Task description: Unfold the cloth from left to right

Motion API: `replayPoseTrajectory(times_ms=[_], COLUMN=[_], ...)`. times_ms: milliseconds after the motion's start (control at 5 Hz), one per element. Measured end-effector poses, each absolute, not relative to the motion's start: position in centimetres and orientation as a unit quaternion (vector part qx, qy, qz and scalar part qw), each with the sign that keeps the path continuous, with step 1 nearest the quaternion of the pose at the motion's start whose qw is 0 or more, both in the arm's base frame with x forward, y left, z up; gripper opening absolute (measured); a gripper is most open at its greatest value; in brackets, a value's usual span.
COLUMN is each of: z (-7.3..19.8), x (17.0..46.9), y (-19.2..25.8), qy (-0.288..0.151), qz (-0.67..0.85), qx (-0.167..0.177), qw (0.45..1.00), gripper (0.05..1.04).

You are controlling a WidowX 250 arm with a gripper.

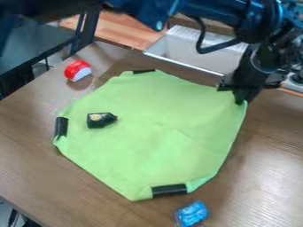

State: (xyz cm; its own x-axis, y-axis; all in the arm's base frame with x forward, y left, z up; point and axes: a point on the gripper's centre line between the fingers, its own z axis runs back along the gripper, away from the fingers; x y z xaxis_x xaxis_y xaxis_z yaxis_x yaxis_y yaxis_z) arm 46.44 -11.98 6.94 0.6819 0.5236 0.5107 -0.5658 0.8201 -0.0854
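And here in the camera view, the black tool point(239, 95) is hanging at the upper right, meeting the corner of the green cloth point(154, 128). Whether it's standing apart or together, I can't tell; the dark parts are blending there. The cloth is spreading out from the tool, down and to the left across the brown counter point(35, 155), and its edge nearest the tool is running down toward the lower part of the view. A faint crease is showing below and left of the tool.

Three black strips are sitting along the rim: one point(144, 71) to the tool's upper left, one point(61, 127) well apart at the far left, one point(169, 190) below and left. Out on the cloth, left of the tool, a small dark bottle-like thing point(101, 119) is lying with a yellowish patch showing. Farther off to the upper left, a red and white piece point(78, 70) is resting on the counter, while a blue item point(192, 214) is sitting well below the tool, just beside the cloth. Behind the tool, to its upper left, a pale bin point(192, 51) is standing.
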Motion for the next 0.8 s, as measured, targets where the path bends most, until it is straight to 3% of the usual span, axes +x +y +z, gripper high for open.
replayPoseTrajectory(times_ms=[200, 400, 600, 800], z=[6.8, 6.8, 5.7, 8.3], x=[47.2, 47.3, 47.0, 46.3], y=[-12.6, -12.7, -13.5, -12.3], qy=[-0.267, -0.271, -0.254, -0.276], qz=[0.278, 0.275, 0.249, 0.232], qx=[0.03, 0.029, -0.003, -0.038], qw=[0.922, 0.922, 0.935, 0.932], gripper=[0.217, 0.476, 0.785, 0.997])
